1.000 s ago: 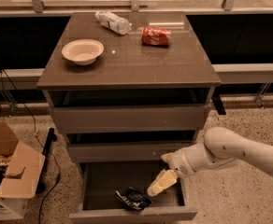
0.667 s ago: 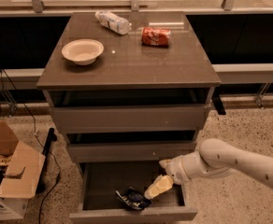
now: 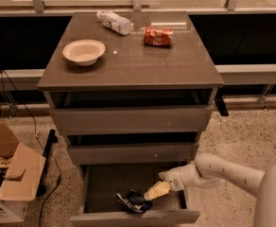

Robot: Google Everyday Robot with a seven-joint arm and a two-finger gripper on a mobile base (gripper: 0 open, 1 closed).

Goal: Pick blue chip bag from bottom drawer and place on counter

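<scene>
The blue chip bag (image 3: 133, 201) lies crumpled in the open bottom drawer (image 3: 133, 216), near its front middle. My gripper (image 3: 155, 191) reaches in from the right, low inside the drawer, its yellowish tip just right of the bag and touching or nearly touching it. The white arm (image 3: 223, 172) runs off to the lower right. The counter (image 3: 128, 63) is the glossy grey-brown top of the cabinet above.
On the counter stand a white bowl (image 3: 83, 51) at the left, a clear plastic bottle (image 3: 114, 21) at the back and a red crushed can (image 3: 158, 36) at the back right. The two upper drawers stand slightly open. A cardboard box (image 3: 10, 178) sits on the floor at the left.
My gripper has moved left and down inside the bottom drawer, closer to the chip bag. The bag has not moved.
</scene>
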